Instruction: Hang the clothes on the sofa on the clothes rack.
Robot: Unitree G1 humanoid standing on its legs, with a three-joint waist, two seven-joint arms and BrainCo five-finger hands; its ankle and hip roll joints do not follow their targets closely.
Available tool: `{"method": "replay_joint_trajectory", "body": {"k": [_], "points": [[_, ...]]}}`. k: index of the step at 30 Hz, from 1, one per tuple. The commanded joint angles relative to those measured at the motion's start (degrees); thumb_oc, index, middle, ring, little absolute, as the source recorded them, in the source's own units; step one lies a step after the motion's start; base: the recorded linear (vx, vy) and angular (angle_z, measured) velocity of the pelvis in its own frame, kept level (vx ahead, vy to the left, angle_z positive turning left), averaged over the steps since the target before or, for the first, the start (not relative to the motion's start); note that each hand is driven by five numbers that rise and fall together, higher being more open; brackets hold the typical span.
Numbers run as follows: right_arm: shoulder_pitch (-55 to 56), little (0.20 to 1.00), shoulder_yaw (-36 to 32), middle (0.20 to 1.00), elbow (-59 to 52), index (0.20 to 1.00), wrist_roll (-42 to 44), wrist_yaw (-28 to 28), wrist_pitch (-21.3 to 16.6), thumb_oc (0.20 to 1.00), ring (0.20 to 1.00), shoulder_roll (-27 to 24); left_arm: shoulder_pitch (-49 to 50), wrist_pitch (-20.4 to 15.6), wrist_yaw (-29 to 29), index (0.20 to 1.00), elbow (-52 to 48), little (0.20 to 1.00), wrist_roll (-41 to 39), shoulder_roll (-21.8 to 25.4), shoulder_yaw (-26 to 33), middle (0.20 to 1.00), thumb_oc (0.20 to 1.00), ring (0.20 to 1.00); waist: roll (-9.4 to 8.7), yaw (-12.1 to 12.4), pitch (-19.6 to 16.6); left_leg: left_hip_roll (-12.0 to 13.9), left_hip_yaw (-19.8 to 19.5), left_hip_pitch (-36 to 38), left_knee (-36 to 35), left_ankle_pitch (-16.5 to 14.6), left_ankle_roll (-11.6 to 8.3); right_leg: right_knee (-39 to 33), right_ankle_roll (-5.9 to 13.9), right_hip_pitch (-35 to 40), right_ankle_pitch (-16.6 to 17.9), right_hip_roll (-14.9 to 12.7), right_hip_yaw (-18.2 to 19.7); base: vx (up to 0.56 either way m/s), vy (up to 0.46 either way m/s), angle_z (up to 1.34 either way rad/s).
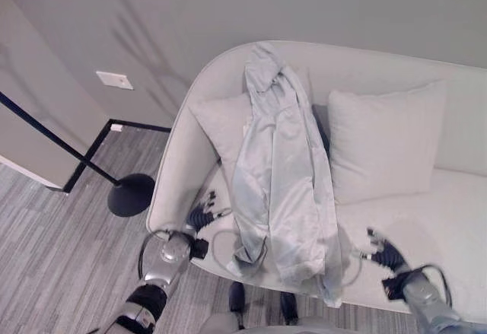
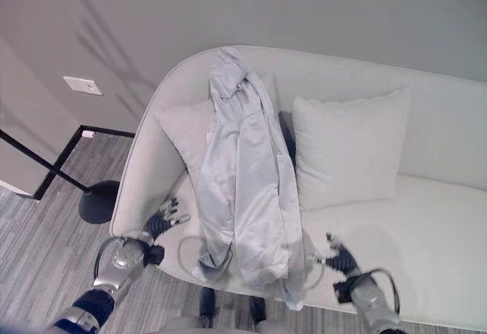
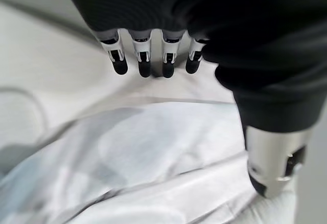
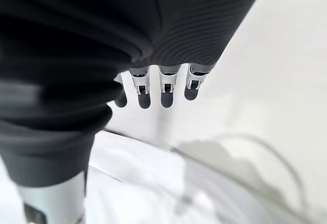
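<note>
i'm at the reach-in, as i read it, nothing gripped yet. my left hand (image 1: 202, 214) hangs just to the near-left of the jacket (image 1: 280, 174), fingers straight and relaxed over the seat edge; my right hand (image 1: 383, 252) sits on the jacket's other side, near its lower hem, fingers likewise loose and empty. the jacket lies draped down the sofa (image 1: 449, 220), from the top of the backrest over the cushions to the front edge, where its hem spills past the seat.

to do this well i'd bring both hands inward and take it high, near the collar or shoulders, not by the trailing hem, so it lifts in one piece and doesn't slide off the fingers. the cloth looks thin, pale and slightly glossy, full of soft folds, so i expect it to be slippery and want a full curl of the fingers. the sofa is matte and rounded. a rack's black base (image 1: 131, 195) stands on the floor beyond my left hand.
</note>
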Motion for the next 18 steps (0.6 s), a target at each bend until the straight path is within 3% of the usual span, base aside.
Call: {"method": "replay_joint_trajectory", "body": {"k": [1, 2, 3, 7, 8, 18], "points": [[-1.01, 1.0, -1.67, 1.0, 1.38, 1.0, -0.83, -1.97, -1.62, 1.0, 1.0, 0.16, -2.7, -2.3, 1.09, 1.0, 3.5, 1.0, 2.28, -2.24, 1.46, 1.0, 1.0, 1.0, -1.05, 0.57, 3.02, 0.4, 2.56, 4.04, 0.22, -2.93, -3.94, 0.17, 5.51, 3.95, 0.74, -1.78, -1.7, 0.0, 0.0, 0.0], [-1.01, 1.0, -1.67, 1.0, 1.38, 1.0, -0.83, -1.97, -1.62, 1.0, 1.0, 0.16, -2.7, -2.3, 1.09, 1.0, 3.5, 1.0, 2.28, -2.24, 1.46, 1.0, 1.0, 1.0, -1.05, 0.57, 3.02, 0.4, 2.56, 4.04, 0.22, -2.93, -3.94, 0.17, 5.51, 3.95, 0.74, -1.78, -1.7, -0.09, -0.039, -0.02], [-18.12, 1.0, 3.39, 1.0, 2.21, 1.0, 0.37, -5.65, -2.23, 1.0, 1.0, -4.19, -17.45, -2.73, 3.98, 1.0, 4.06, 1.0, 1.24, -1.17, -2.97, 1.0, 1.0, 1.0, -1.59, 0.91, 5.52, 0.25, 1.6, -0.24, 0.22, -1.39, -4.46, 0.17, 5.89, -0.26, 2.46, -1.62, -1.29, -0.09, -0.039, -0.08], [-29.0, 1.0, 7.91, 1.0, 5.87, 1.0, 1.5, -7.0, -2.27, 1.0, 1.0, -5.98, -26.06, -2.77, 5.15, 1.0, 7.24, 1.0, 1.48, 0.46, -5.52, 1.0, 1.0, 1.0, -1.69, 0.87, 6.66, 0.1, 1.11, -2.5, 0.22, -0.63, -4.8, 0.17, 5.95, -2.4, 3.13, -1.42, -1.21, -0.04, -0.016, -0.02], [-37.36, 1.0, 11.79, 1.0, 7.28, 1.0, 2.22, -7.98, -2.35, 1.0, 1.0, -7.15, -32.8, -2.43, 6.26, 1.0, 10.35, 1.0, 2.43, 1.88, -7.39, 1.0, 1.0, 1.0, -1.73, 1.09, 7.84, 0.2, 0.82, -4.4, 0.22, 0.06, -5.23, 0.17, 5.99, -4.25, 3.49, -1.25, -1.17, -0.02, -0.002, 0.06], [-57.68, 1.0, 22.24, 1.0, 14.5, 1.0, 4.01, -9.48, -2.69, 1.0, 1.0, -7.86, -45.93, -3.09, 9.78, 1.0, 16.09, 1.0, 0.75, 4.9, -8.77, 1.0, 1.0, 1.0, -1.41, 1.69, 9.57, 0.01, 0.01, -10.07, 0.22, 1.62, -6.33, 0.17, 6.33, -9.86, 4.71, -0.88, -1.72, -0.01, -0.011, 0.04]]}}
